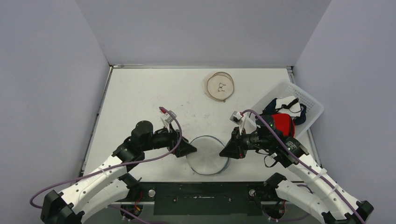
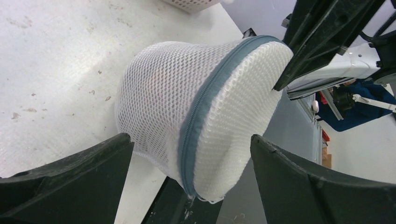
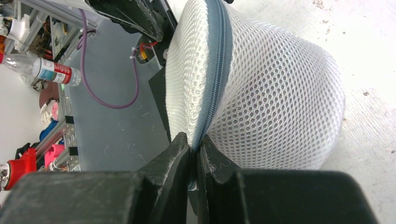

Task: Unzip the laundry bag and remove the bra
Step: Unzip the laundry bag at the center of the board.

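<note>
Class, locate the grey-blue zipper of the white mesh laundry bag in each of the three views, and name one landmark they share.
Top external: the grey-blue zipper rims the white mesh laundry bag, bottom centre.
Left wrist: the zipper is a diagonal band down the centre.
Right wrist: the zipper runs from top centre down into the shut right claw.
Shared landmark: that right claw at the bag's edge.

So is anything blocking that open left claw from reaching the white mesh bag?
Nothing visible does. The left gripper has its open fingers either side of the laundry bag, with no other object between them. The right gripper is shut on the bag's grey zipper at the opposite side, out of the path.
</note>
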You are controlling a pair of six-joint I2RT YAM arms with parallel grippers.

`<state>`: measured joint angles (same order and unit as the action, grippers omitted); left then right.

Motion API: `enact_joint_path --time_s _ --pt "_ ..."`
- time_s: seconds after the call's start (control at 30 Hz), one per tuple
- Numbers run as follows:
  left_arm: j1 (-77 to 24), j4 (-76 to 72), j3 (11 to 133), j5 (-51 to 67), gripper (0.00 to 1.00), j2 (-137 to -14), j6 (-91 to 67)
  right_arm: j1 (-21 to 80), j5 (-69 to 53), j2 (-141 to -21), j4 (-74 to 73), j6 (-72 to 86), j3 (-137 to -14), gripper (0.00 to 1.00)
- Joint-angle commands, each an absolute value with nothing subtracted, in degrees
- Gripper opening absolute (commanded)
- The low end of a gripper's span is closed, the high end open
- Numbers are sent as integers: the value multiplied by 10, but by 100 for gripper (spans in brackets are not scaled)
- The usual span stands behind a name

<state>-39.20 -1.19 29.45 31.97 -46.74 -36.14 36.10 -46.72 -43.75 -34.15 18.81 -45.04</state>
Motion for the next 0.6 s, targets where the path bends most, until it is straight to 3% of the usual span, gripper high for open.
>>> enact_joint_path --time_s 0.0,0.27,0.37,0.5,0.57 --pt "-392 14 319 329 96 -439 -328 367 -501 -420 -293 185 -480 5" --pt "-467 -79 310 347 100 -494 -348 368 -525 -418 -239 208 -461 5" --pt "-481 -97 309 358 81 -528 -353 369 -526 -418 -232 210 -463 5" --pt "-482 -138 297 364 48 -535 -383 370 -519 -419 -232 207 -464 5" --pt "-481 -158 286 349 38 -518 -402 370 -507 -422 -240 203 -465 5"
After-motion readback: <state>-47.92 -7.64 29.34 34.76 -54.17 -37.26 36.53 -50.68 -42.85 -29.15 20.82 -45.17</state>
